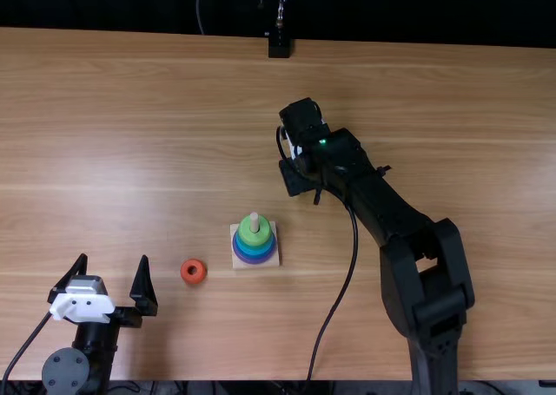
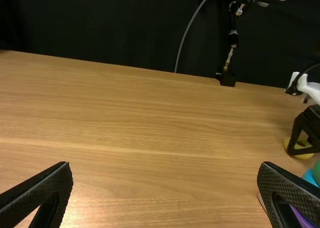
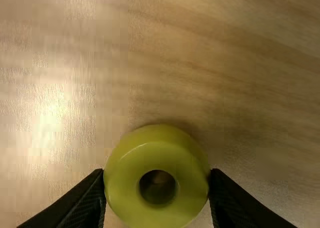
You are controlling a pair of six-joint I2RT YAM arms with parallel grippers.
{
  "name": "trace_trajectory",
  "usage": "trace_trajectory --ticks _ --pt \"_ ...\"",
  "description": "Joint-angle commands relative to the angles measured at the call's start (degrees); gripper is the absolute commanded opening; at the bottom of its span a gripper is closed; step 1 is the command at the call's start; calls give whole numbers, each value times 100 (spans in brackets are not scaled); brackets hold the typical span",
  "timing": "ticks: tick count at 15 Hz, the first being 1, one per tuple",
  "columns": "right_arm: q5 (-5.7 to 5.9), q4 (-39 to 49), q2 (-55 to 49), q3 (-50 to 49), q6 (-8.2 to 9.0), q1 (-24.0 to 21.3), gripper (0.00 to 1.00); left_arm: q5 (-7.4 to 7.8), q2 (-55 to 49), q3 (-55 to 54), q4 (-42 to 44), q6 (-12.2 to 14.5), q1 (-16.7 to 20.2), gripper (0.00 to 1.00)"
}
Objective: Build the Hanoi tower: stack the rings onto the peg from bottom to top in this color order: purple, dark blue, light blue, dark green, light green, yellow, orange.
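A light brown wooden table (image 1: 130,134) runs to a straight far edge, where a black mount (image 1: 279,47) stands near the middle. The right arm (image 1: 391,217) crosses from the near edge to the table's middle; its gripper (image 1: 298,148) has a finger against each side of a yellow ring (image 3: 157,158), gripping it well in from the far edge. The left gripper (image 1: 114,258) is near the front left corner, fingers spread wide with nothing between them, a broad stretch of wood beyond it. A square base (image 1: 273,262) sits between the arms, with room around it. Its peg (image 1: 254,223) rises through a green ring (image 1: 254,240), with blue and purple rings below. An orange ring (image 1: 200,273) lies flat between base and left gripper, touching neither.
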Motion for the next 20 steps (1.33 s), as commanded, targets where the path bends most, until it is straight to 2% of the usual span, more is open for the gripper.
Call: trace_trajectory --ticks 1,2,4,8,12,20 --pt "18 -166 -780 -28 -170 21 0 72 -62 -174 27 -2 -33 100" --pt "18 -335 -885 -36 -244 29 0 61 -62 -174 27 -2 -33 100" --pt "18 -715 -1122 -36 -276 38 0 72 -62 -174 27 -12 -33 100" --pt "18 -1200 -1852 -19 -276 47 0 61 -62 -174 27 -2 -33 100" --pt "18 -1463 -2432 25 -286 267 0 72 -62 -174 27 -2 -33 100" --pt "-14 -1685 -2898 34 -212 1225 0 61 -62 -174 27 -12 -33 100"
